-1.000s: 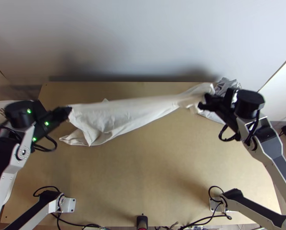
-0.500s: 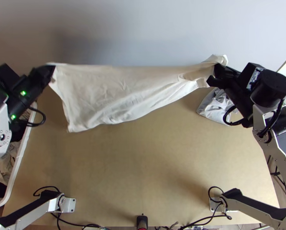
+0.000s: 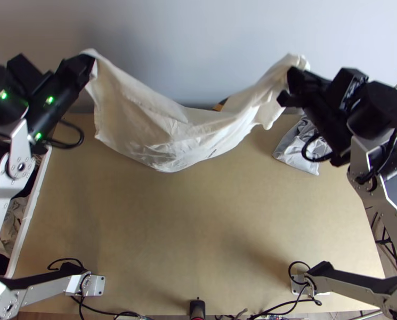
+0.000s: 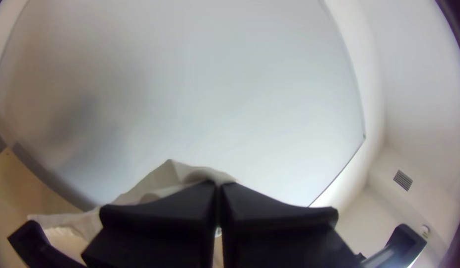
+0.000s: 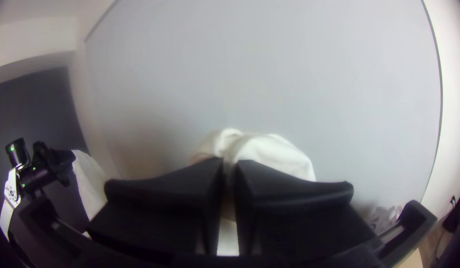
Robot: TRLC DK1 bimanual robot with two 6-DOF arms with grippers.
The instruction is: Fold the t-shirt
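Observation:
The white t-shirt (image 3: 161, 122) hangs between the two grippers over the table's far part, sagging in the middle, creased near its lower edge. My left gripper (image 3: 90, 60) is shut on its upper left corner, my right gripper (image 3: 291, 80) on its upper right end. In the left wrist view, the left gripper (image 4: 219, 191) has its fingers together with shirt cloth (image 4: 165, 181) rising behind them. The right wrist view has the right gripper (image 5: 230, 171) pinching bunched cloth (image 5: 274, 154); the left gripper stands farther off there, also at the cloth.
A grey-white crumpled cloth or bag (image 3: 299, 149) lies at the table's far right. A white-rimmed bin (image 3: 30, 205) with cloths in it stands along the left edge. The wooden tabletop (image 3: 198, 229) stretches in front of the shirt, a pale wall behind.
Both grippers have moved up the picture with the shirt between them. Over the last half second they came closer together, the left one moving right, and the shirt went from stretched to sagging.

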